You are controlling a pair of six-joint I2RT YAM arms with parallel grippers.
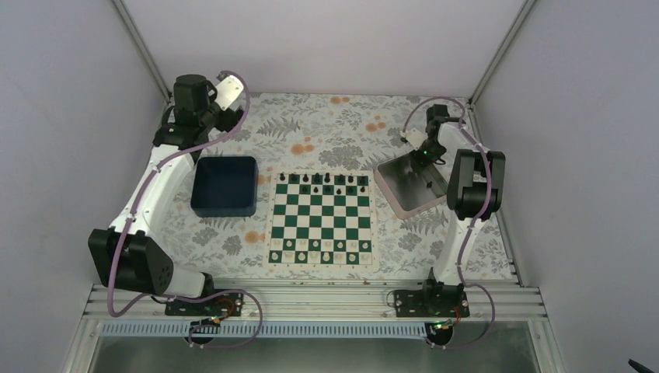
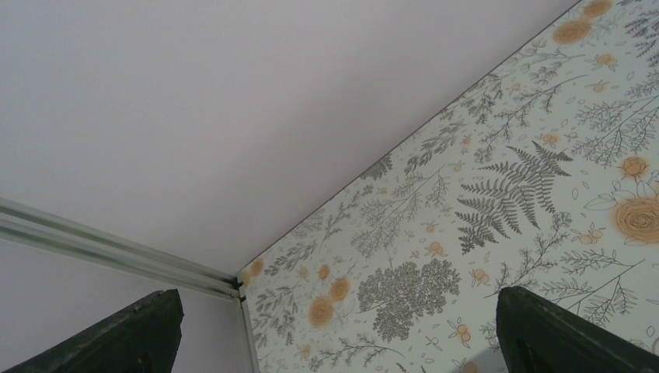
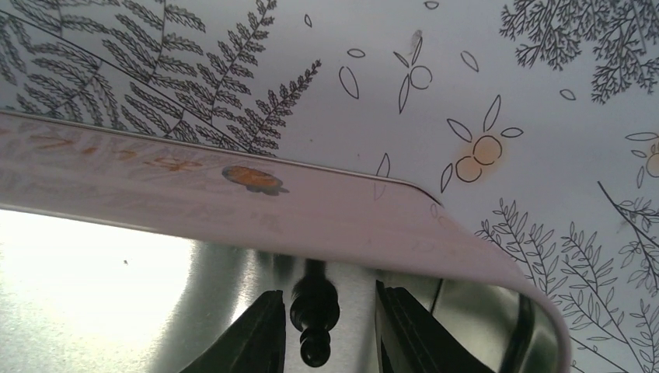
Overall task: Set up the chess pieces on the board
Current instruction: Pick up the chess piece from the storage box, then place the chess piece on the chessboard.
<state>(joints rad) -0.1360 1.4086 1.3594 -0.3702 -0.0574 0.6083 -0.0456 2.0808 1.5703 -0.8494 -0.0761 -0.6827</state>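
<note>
Though unseen overhead, black piece between part-open R jaws; L jaws wide, empty.

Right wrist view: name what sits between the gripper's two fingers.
In the right wrist view, a black chess piece sits between the right gripper's fingers, over the silver tray.

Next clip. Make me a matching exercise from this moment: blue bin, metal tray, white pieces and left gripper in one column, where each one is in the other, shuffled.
Things:
1. blue bin
2. metal tray
3. white pieces
4. left gripper

Places:
A. on the near rows of the board
B. on the table, right of the board
C. raised by the far left corner, open and empty
D. on the table, left of the board

Pairs: 1-D, 2-B, 3-A, 4-C
</note>
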